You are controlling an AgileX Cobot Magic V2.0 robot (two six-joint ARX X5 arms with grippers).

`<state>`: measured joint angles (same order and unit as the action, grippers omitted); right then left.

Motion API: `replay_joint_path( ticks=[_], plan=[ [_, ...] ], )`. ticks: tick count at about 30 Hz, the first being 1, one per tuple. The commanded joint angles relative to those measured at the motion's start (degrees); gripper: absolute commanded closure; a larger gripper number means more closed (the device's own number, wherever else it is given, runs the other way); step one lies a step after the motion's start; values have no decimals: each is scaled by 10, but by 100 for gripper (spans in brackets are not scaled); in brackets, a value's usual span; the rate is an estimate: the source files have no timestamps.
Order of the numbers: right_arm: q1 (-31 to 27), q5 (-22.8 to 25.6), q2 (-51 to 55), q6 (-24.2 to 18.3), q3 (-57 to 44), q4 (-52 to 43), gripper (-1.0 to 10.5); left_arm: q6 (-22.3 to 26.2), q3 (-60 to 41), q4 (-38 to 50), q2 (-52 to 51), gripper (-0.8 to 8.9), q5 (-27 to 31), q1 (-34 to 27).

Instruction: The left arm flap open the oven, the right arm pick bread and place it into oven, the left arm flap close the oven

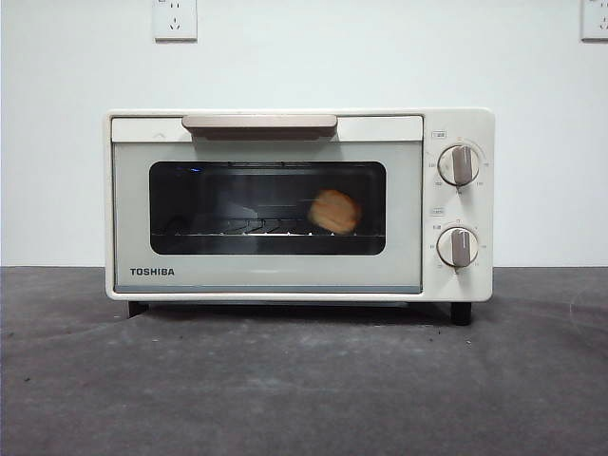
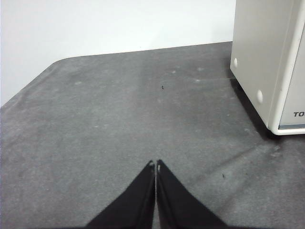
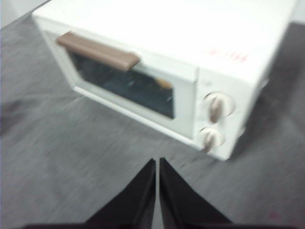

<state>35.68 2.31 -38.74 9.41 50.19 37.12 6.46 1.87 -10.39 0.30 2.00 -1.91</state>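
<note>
Bread (image 1: 334,211): golden-brown lumpy loaf lying on the wire rack (image 1: 249,228) inside the oven, toward the knob side, seen through the dark glass. Judged soft and light, easily dented; best held gently across its width.
Oven (image 1: 299,204): cream-white TOSHIBA box standing toward the bench's far edge, near the wall; door shut. Rigid and probably heavy enough to stay put under a light push or pull.
Handle (image 1: 259,124): beige bar along the door's top edge, stiff and proud of the door; judged the sensible hold for flapping the door.
Knobs (image 1: 459,164): two, stacked on the panel beside the door.
Left gripper (image 2: 156,164): fingers clenched together on nothing, hanging over bare bench (image 2: 119,124) beside the oven's side wall, apart from it.
Right gripper (image 3: 157,162): fingers clenched, grasping nothing, above the bench in front of the oven; that view is blurred.
Stage: bread in, door shut, so the task looks complete.
</note>
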Motion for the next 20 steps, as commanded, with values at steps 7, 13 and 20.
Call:
replay_joint_path(
  ticks=[7, 13, 20],
  plan=[
    [-194, -59, 110, -49, -83, -134, 939, -1, -12, 5, -1, 802, 2, -1],
    [-306, -59, 206, -57, -215, -244, 939, -1, -12, 5, -1, 802, 2, -1],
    [-338, -53, 313, -55, -367, -338, 939, -1, -12, 5, -1, 802, 2, -1]
  ],
)
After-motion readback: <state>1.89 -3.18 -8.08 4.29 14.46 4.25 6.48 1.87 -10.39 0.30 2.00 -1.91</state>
